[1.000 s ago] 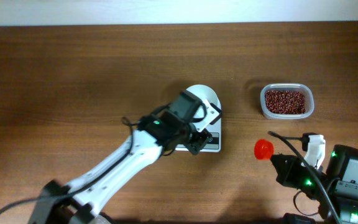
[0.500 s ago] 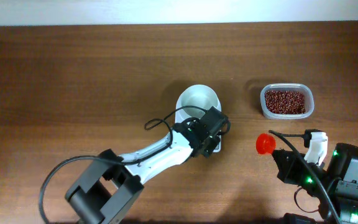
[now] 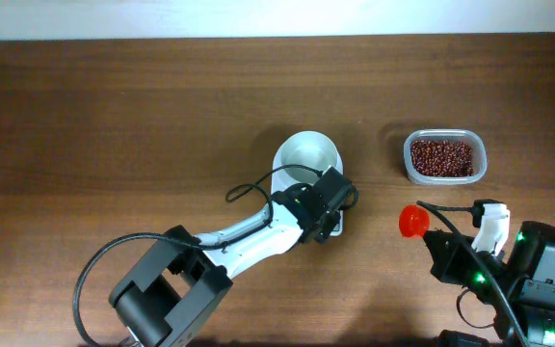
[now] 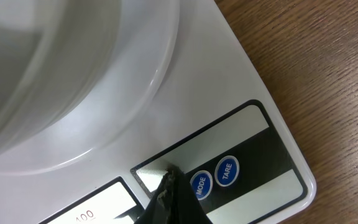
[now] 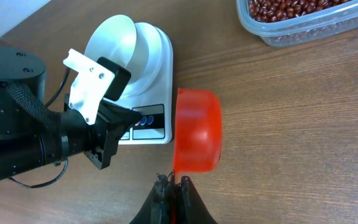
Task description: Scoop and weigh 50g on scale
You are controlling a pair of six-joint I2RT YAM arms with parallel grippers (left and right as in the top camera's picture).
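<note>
Overhead view: scale point(image 3: 336, 227) sits mid-table point(image 3: 114, 106), its round white bowl point(image 3: 306, 156) at the far end. The left arm reaches in from the lower left, and the left gripper point(image 3: 326, 224) covers the scale's near panel with its jaws pressed together, holding nothing. The beans point(image 3: 441, 157) lie heaped in a clear tub point(image 3: 481, 173) to the right of the scale, well apart from it. Near the tub, toward the front edge, the right gripper point(image 3: 428, 241) holds a red scoop point(image 3: 410, 223) with its jaws closed on it; the scoop is between scale and tub, touching neither. Left wrist view: the closed fingertips come to a single dark point resting on the pale strip of the panel, just left of the blue MODE button point(image 4: 200, 183); the TARE button point(image 4: 227, 171) is beside that. A corner of the display point(image 4: 86, 214) shows at the lower edge, with digits too cut off to read with confidence. The bowl's rim fills the upper left. Right wrist view: the jaws are clamped together under the scoop, its cup turned on its side above bare wood. The scale is just left of it, and the tub of beans is at the upper right.
</note>
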